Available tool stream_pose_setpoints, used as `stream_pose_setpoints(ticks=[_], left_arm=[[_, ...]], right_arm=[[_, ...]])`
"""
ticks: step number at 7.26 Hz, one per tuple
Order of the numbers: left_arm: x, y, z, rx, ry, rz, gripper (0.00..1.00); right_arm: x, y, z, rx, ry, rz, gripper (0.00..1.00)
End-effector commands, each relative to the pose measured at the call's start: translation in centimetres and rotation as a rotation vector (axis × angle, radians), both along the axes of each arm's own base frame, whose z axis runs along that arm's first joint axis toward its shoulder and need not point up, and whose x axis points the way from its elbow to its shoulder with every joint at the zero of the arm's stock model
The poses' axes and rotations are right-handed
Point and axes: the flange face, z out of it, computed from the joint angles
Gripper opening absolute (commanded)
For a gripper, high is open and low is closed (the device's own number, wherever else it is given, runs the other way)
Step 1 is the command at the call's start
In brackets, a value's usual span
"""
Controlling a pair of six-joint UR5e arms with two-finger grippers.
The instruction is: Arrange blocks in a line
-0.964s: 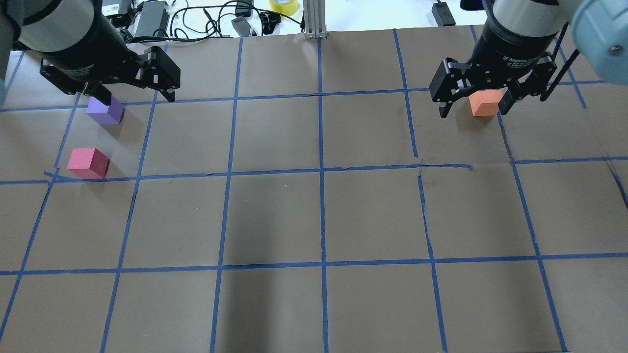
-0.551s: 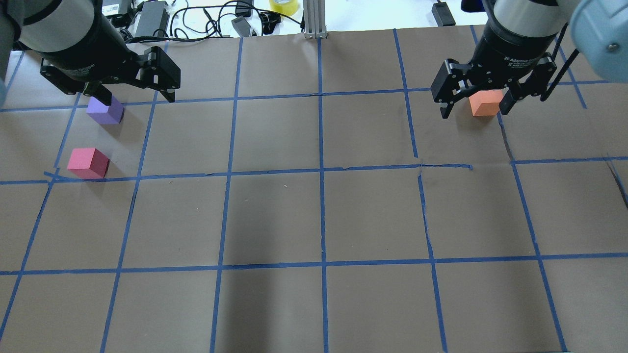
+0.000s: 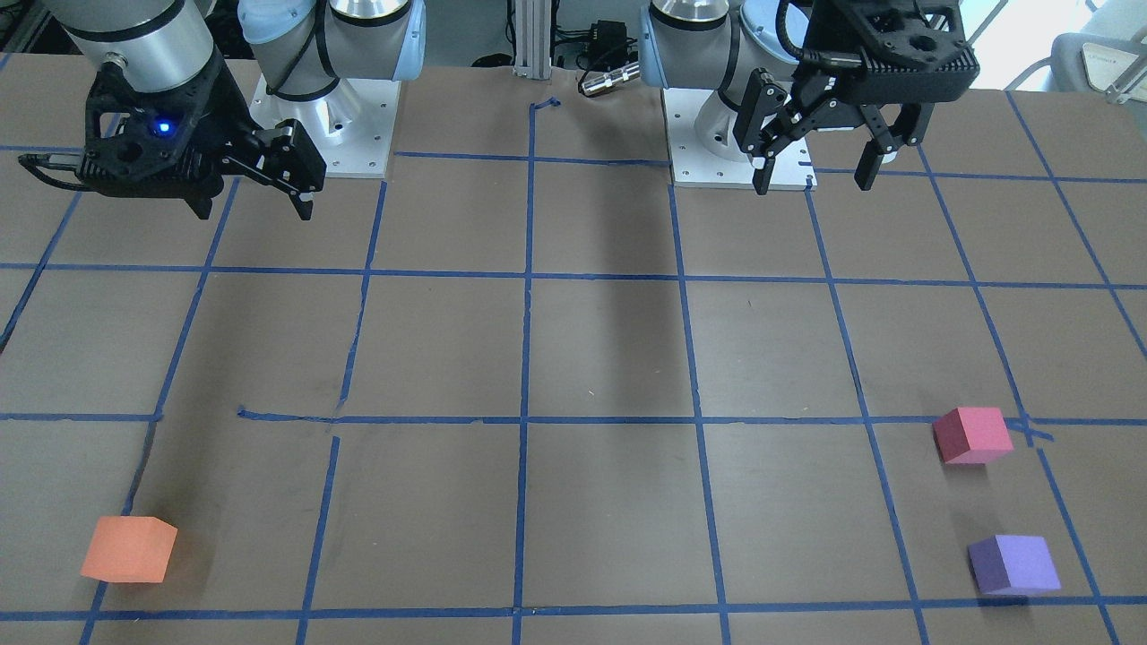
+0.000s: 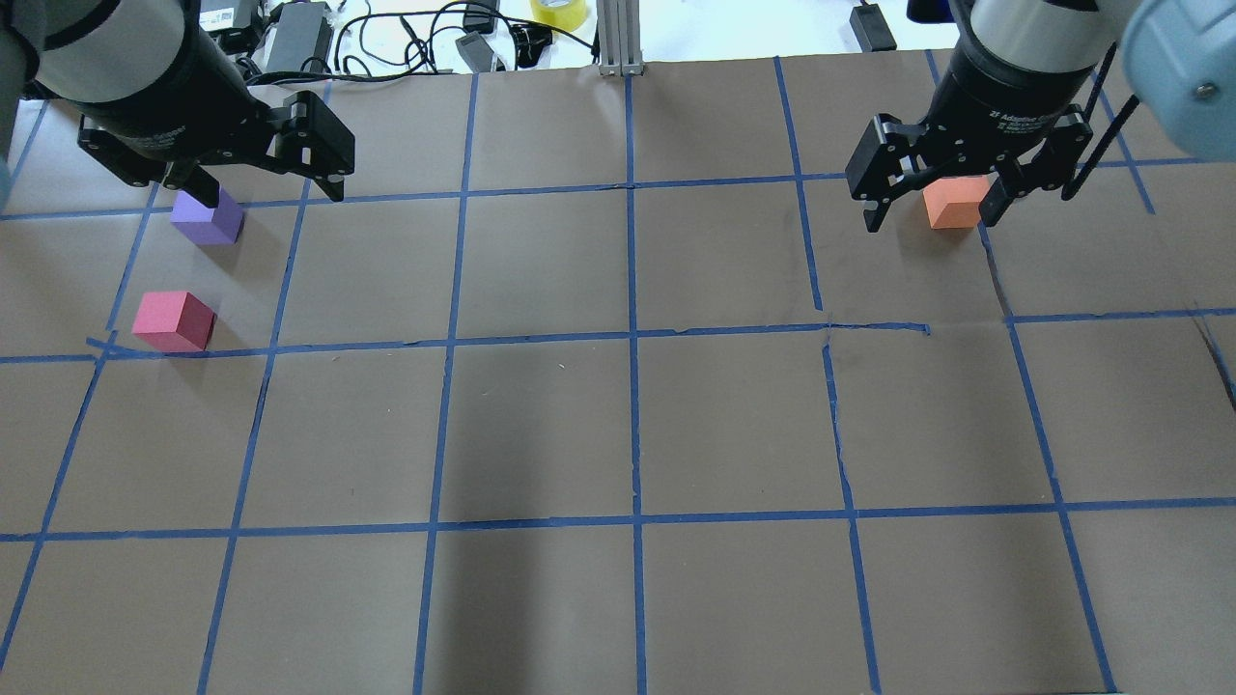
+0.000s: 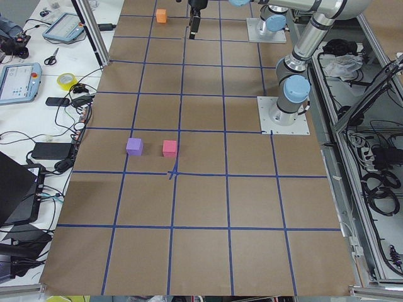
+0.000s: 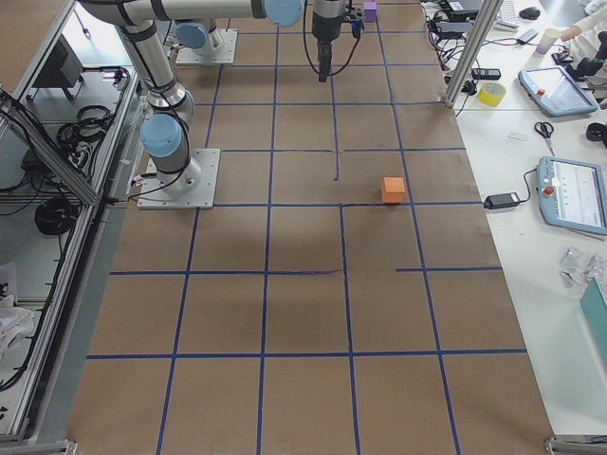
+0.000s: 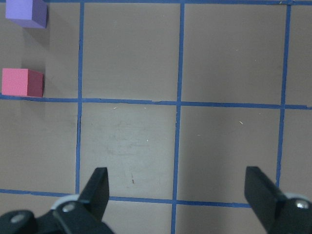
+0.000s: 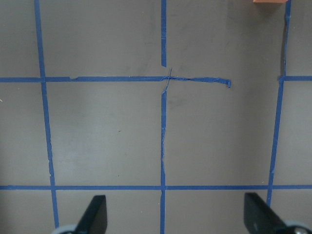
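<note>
Left pincer [image 4: 268,191], jaws spread & empty, hangs above desk [image 4: 541,425] w/ purple block [image 4: 208,220] and red-pink block [image 4: 174,321] near each other ahead to its left, while orange block [image 4: 954,208] sits well apart at far right, ahead-right of the likewise spread, empty right pincer [image 3: 254,206], prob. the nearer arm for it.

**Tally: three blocks, two grippers, one tape roll**

Three blocks lie on the table [image 3: 573,340]. One orange block [image 3: 128,548] is at the lower left of the front-facing view. One red-pink block [image 3: 972,435] and one purple block [image 3: 1013,564] are at its lower right. Two grippers show along the top: the right gripper [image 3: 253,208] at upper left, the left gripper [image 3: 814,179] at upper right. One yellow tape roll [image 4: 558,12] sits at the overhead view's top edge.
</note>
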Motion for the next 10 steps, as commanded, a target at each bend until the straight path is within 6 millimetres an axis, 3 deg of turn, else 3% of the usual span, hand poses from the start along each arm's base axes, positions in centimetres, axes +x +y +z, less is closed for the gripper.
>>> stream_pose_setpoints(ticks=[1,10], left_arm=[[-0.04,-0.04,-0.06,0.001,0.000,0.000,1.00],[-0.12,-0.07,-0.21,0.004,0.001,-0.002,1.00]], right_arm=[[-0.01,-0.23,0.23,-0.022,0.001,0.003,1.00],[-0.08,-1.08,0.34,-0.068,0.007,0.018,1.00]])
